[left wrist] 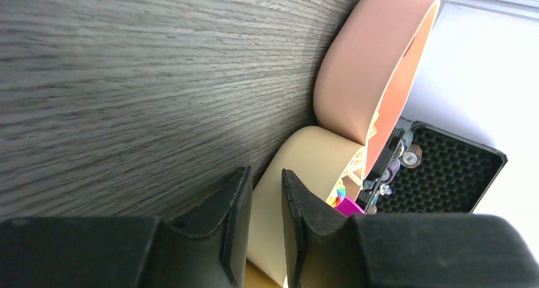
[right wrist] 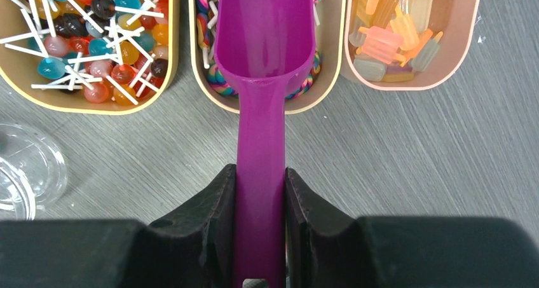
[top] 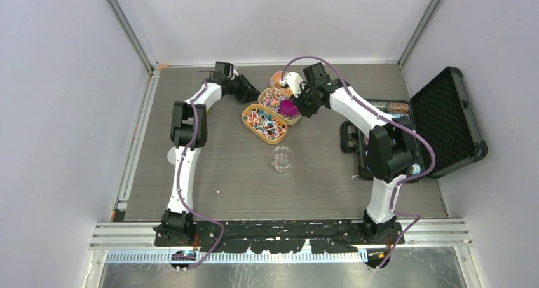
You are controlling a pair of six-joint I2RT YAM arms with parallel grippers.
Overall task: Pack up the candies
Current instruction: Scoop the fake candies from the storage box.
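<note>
Evidently the scooping step is in hand: the right hand [right wrist: 260,173] is clenching the handle of the magenta scoop [right wrist: 264,34], whose empty bowl is hovering over the middle tray [right wrist: 335,59]. The candies [right wrist: 82,40] are sitting in three trays side by side at the far middle of the counter [top: 222,167]. The clear cup [top: 282,157], seemingly holding a few sweets, is standing apart, nearer the arms. Next, I judge, the bowl is going to have to dip under the sweets, then travel level to the cup. The left hand [left wrist: 266,173] is lying low beside the trays' outer walls, fingers nearly together; whether it is pinching anything I cannot tell. Tray rims are crowding the scoop on both sides, while open counter is lying toward the cup and the black case [top: 445,110] is sitting well off right.
</note>
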